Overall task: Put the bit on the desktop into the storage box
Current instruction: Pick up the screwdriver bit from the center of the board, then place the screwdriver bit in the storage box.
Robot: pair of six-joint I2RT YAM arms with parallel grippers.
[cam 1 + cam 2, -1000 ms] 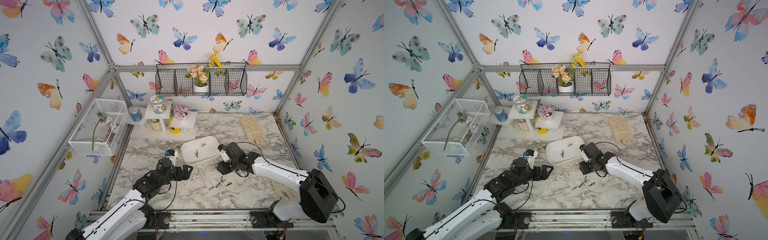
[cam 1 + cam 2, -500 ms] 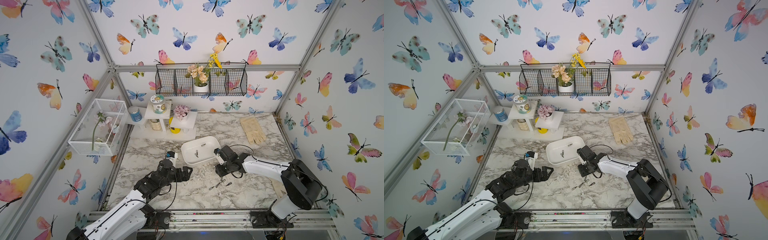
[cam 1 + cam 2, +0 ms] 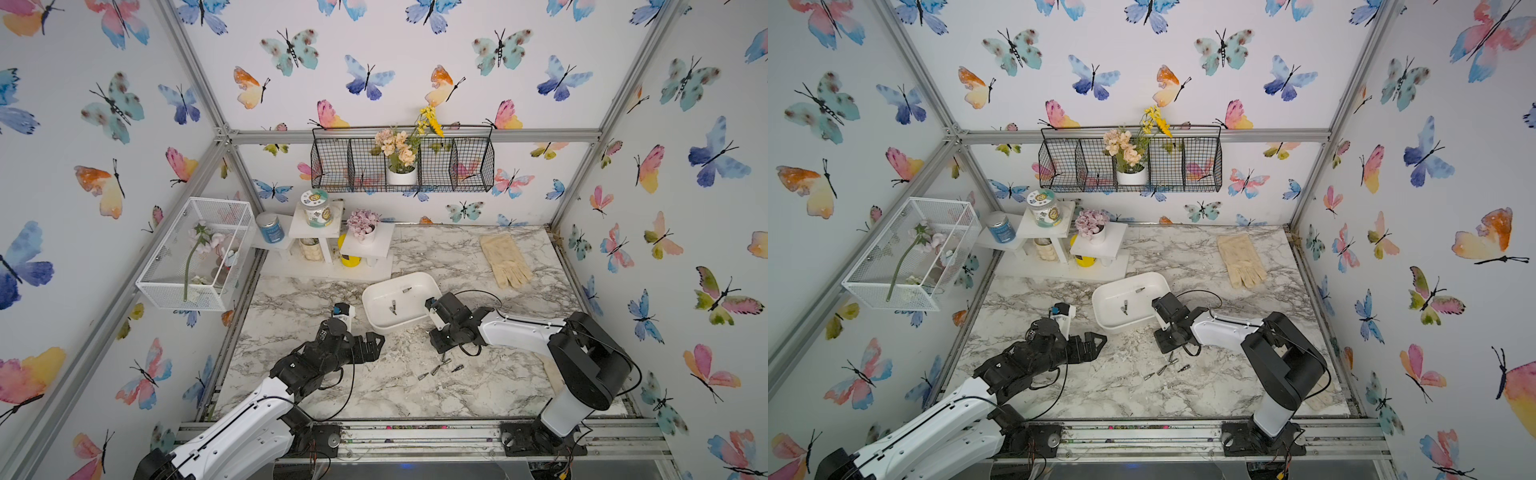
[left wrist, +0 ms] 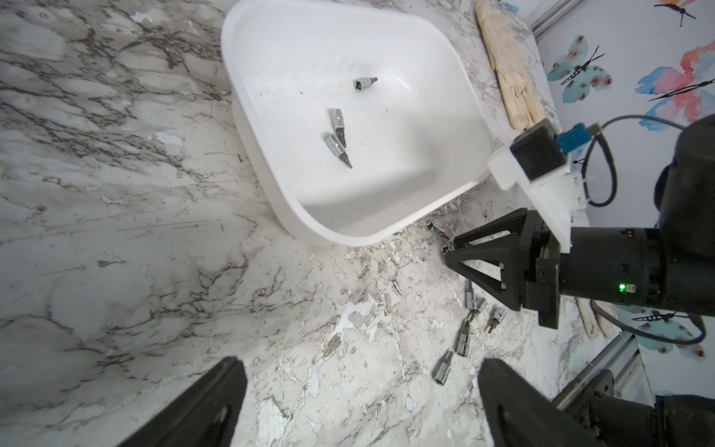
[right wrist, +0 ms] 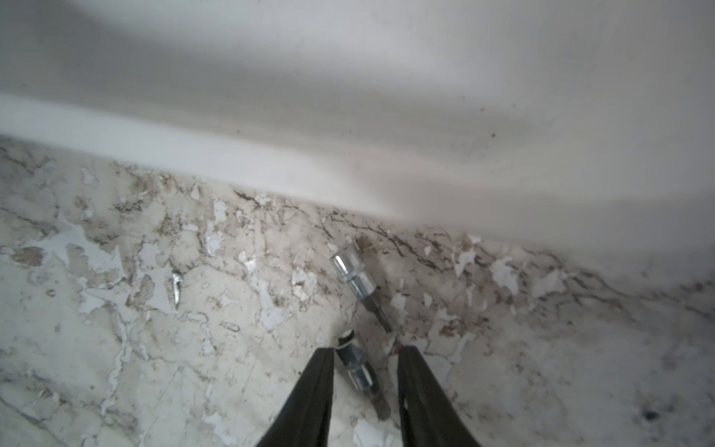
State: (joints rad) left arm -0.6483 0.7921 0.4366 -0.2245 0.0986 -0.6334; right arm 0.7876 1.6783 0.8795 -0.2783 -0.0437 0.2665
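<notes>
- Nearest, on the near side of the storage box (image 3: 415,305), we see open desktop (image 3: 395,395) running to the front rail (image 3: 415,432), with wide room for both arms.
- Just off the box's near-left corner, the left gripper (image 4: 358,367) hovers with jaws spread wide, holding nothing.
- Off the box's near-right corner, loose bits (image 4: 463,340) lie clustered on the marble.
- At the foot of the box's near wall, the right gripper (image 5: 366,351) sits low. Its fingers (image 5: 317,387) are narrowed around one flat-lying bit (image 5: 358,373), and a gap shows on one side, so nothing is gripped.
- A second bit (image 5: 358,278) lies just nearer the wall.
- Only the right wrist view shows that gap; in both top views the wrist hides it.
- Inside the box we count three bits (image 4: 337,122) on its floor.
- Beyond the box's far-right corner, well apart, a glove (image 3: 505,259) lies flat.
</notes>
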